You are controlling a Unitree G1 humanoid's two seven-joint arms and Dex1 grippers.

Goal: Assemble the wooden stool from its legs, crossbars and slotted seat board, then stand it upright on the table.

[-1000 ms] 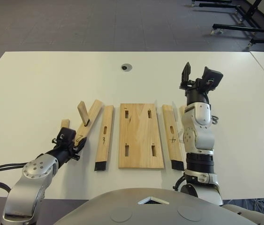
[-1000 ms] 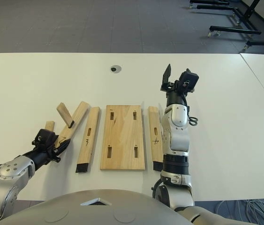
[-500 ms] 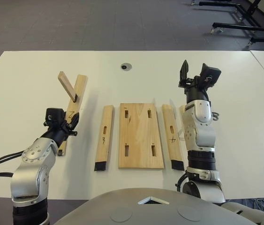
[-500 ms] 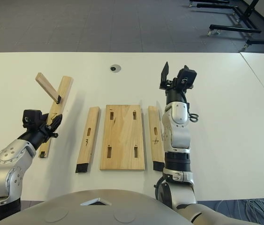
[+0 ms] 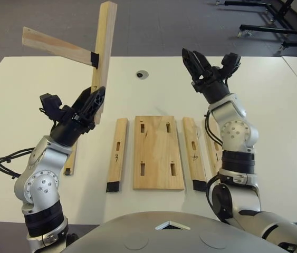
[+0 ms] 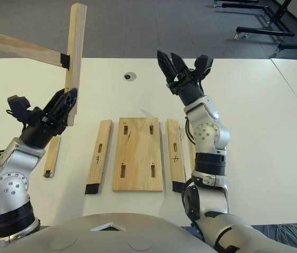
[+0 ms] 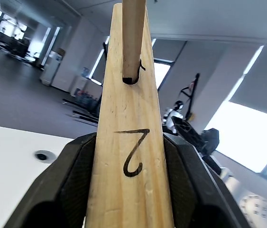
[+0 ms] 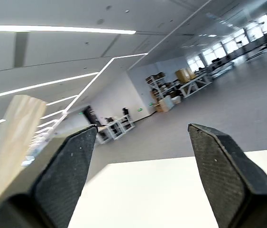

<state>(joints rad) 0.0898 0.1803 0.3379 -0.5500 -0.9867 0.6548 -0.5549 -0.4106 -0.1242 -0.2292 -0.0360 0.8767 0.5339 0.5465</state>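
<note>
The seat board (image 5: 159,153) lies flat on the table, with the left-hand leg (image 5: 117,153) and the right-hand leg (image 5: 193,153) just beside its long sides. Left of the board and above it, the left gripper (image 5: 91,104) is clamped on an upright leg (image 5: 104,58). That leg's slot holds one end of a crossbar (image 5: 56,46), which points away from the board. Beyond the board's far right corner the right gripper (image 5: 210,62) is spread wide and empty; it would do best to steady the joint so the crossbar stays seated.
</note>
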